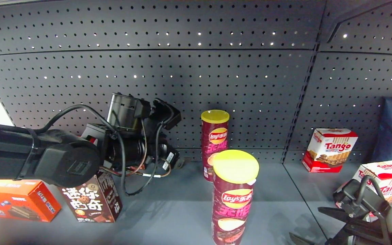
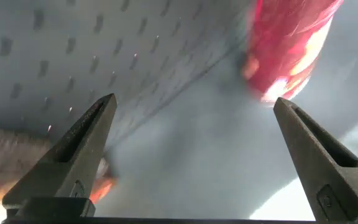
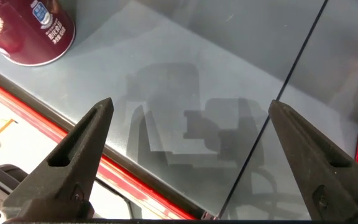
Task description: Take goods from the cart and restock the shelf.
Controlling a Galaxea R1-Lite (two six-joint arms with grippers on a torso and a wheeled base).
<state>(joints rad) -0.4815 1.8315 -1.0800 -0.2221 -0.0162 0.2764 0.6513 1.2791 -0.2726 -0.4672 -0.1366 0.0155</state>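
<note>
Standing upright on the grey metal shelf (image 1: 168, 211) are two tall dark-red chip cans with yellow lids: the far can (image 1: 214, 143) close to the perforated back panel (image 1: 182, 78), the near can (image 1: 233, 200) just in front of it, towards the shelf edge. The left claw (image 1: 179, 162) hangs just left of the far can, spread wide and holding nothing. The right claw (image 3: 191, 124) is likewise spread and empty, low at the near right.

Both cans look narrow and top-heavy. I judge a sideways sweep of the left arm could tip the far can onto the near one and send both over. Its slack cable hangs by the dark-brown cookie box (image 1: 95, 200) and might snag it. A rising right claw could clip the near can.
</note>
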